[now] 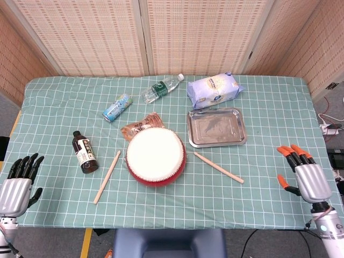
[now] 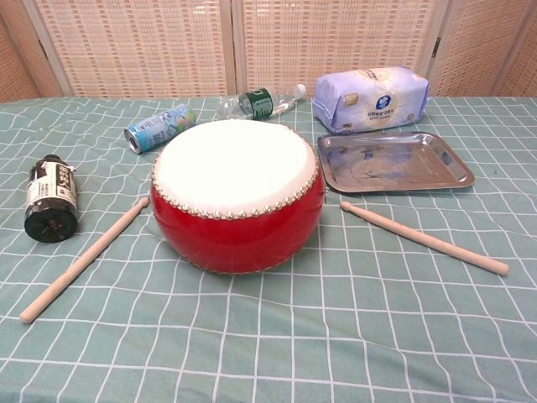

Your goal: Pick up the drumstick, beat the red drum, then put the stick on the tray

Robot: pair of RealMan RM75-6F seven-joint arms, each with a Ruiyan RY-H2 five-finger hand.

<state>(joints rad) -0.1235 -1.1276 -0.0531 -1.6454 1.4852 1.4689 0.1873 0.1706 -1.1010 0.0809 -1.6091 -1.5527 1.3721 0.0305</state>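
My right hand (image 1: 303,174) hovers at the table's 4 o'clock edge, fingers partly curled, holding nothing — my left hand (image 1: 17,183), at 8 o'clock, splayed and empty. The red drum (image 1: 156,156) sits centre; one drumstick (image 1: 219,167) lies at its 3 o'clock, just below the tray (image 1: 216,128) — another drumstick (image 1: 107,176) at 9 o'clock.

Bright, even light (soft shadows), sharp focus
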